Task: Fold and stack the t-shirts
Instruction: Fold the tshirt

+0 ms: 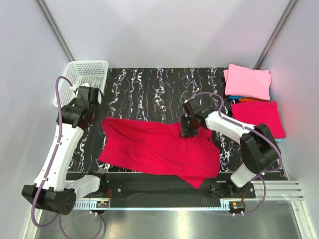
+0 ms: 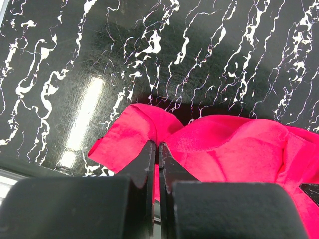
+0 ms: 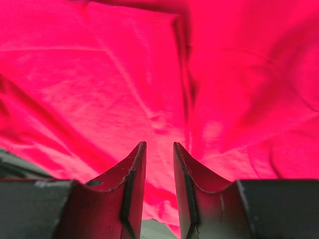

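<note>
A crimson t-shirt (image 1: 159, 152) lies spread and rumpled across the front of the black marbled table (image 1: 149, 89). My left gripper (image 1: 99, 119) is at the shirt's upper left corner. In the left wrist view it (image 2: 157, 145) is shut on a fold of the red cloth (image 2: 224, 144), which bunches up around the fingertips. My right gripper (image 1: 187, 133) hangs over the shirt's upper middle. Its jaws (image 3: 159, 144) stand a little apart, with the red cloth (image 3: 99, 84) under them and nothing between them.
At the back right are folded t-shirts: a pink one (image 1: 247, 82) and a crimson one (image 1: 258, 115), with turquoise and orange edges (image 1: 240, 99) showing between them. A white mesh basket (image 1: 84, 74) stands at the back left corner.
</note>
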Controlling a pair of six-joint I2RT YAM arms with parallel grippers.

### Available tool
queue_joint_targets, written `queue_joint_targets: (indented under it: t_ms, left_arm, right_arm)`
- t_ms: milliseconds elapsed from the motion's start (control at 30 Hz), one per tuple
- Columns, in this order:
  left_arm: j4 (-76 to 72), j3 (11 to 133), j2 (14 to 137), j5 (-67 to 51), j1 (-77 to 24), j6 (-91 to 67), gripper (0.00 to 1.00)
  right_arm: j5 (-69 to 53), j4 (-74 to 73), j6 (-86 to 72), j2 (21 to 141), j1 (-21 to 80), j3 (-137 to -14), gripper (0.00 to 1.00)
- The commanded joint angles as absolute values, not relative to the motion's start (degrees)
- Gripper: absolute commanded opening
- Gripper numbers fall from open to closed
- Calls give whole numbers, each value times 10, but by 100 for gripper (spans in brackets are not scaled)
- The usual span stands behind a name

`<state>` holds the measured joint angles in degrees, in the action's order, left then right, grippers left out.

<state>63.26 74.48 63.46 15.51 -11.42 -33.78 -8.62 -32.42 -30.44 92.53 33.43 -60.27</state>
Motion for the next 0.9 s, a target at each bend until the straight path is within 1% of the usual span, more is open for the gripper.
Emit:
queue_joint_targets:
  t_ms: [0,233,467,867]
  left_arm:
    - [611,744,627,171,-115,-333,0]
    - [608,731,621,170,-114,-336,0]
    - [608,722,616,167,-114,-337,0]
    - [608,719,616,171,-114,-334,0]
  right_arm:
    - [-26,-354,-303,898,334,-601,34]
    - [-22,-349,-325,824,334,-517,36]
    - [-70,-276,-337,796,335,-433,37]
    - [-115,-212,-316,814,335,-411,35]
